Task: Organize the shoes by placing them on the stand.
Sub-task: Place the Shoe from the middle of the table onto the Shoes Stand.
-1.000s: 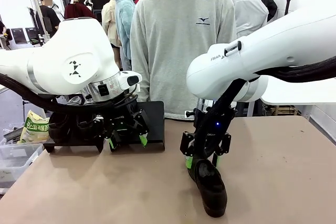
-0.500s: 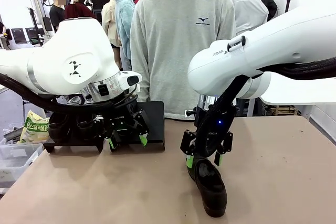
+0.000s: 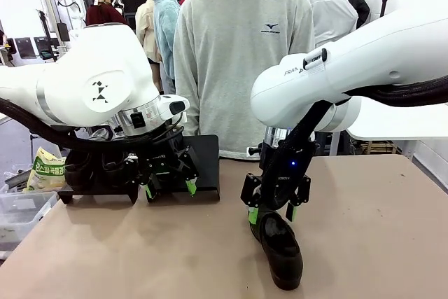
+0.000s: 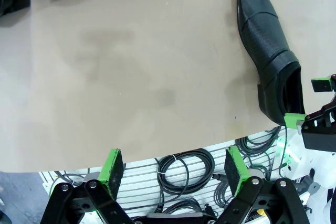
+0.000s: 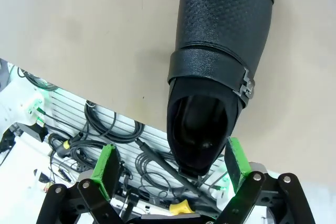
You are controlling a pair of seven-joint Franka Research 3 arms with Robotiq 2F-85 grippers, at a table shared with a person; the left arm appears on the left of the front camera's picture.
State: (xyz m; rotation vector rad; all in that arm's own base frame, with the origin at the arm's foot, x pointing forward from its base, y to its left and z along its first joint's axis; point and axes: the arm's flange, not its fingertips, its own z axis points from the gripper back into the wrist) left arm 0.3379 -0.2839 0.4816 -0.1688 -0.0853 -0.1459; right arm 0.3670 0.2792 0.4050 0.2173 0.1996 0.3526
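I'm looking at one black shoe (image 3: 278, 251) flat on the tan table (image 3: 378, 229), and I'll place everything off that shoe. My right gripper (image 3: 271, 213) sits right at its heel end, green pads spread wide, one either side of the heel. In the right wrist view the shoe (image 5: 218, 72) has its opening facing the camera and the strap with a small buckle across the instep; the fingers (image 5: 107, 169) stand clear of the leather on one side, while the other pad looks very close to the heel — I can't say for sure whether it touches. Nothing is clamped.

My left gripper (image 3: 168, 185) hangs well to the left of the shoe, jaws open and empty, just in front of the black stand (image 3: 206, 166). From the left wrist camera, the shoe (image 4: 268, 51) lies far off to one side, toe pointing away from my right gripper (image 4: 315, 114) at its heel.

Beyond the shoe, a person in a grey sweatshirt (image 3: 238, 54) stands at the far edge of the table.
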